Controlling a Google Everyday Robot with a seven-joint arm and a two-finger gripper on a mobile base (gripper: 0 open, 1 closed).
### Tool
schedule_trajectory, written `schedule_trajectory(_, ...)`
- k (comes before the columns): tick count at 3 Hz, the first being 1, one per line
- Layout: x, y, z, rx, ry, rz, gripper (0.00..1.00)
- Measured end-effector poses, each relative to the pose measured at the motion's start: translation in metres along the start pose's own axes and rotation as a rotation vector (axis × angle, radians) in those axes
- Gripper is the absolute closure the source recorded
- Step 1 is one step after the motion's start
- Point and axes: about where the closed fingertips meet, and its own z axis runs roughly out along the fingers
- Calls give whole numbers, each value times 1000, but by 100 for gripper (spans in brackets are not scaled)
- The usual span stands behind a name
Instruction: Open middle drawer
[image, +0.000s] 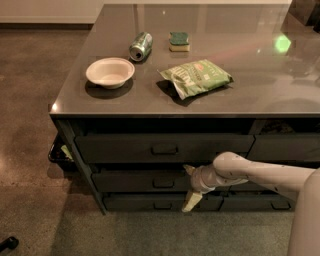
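The middle drawer (135, 181) is the second dark-grey front in the stack under the counter, and it sits flush with the others. Its small loop handle (163, 183) is at the centre of the front. My gripper (190, 186) reaches in from the right on the white arm and hangs just right of that handle, close to the drawer front. It is open, with one finger (188, 170) up and the other finger (191, 201) down, and nothing sits between them.
The top drawer (160, 148) and the bottom drawer (150, 203) sit above and below. On the counter lie a white bowl (110, 72), a can (141, 46) on its side, a sponge (179, 41) and a green chip bag (196, 77). Bare floor lies in front.
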Motion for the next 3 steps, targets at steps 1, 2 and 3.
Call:
schedule_trajectory(1, 0, 18, -5, -82, 21, 0, 0)
schedule_trajectory(2, -3, 38, -6, -167, 36, -6, 0)
schedule_trajectory(3, -10, 48, -7, -163, 19, -37, 0)
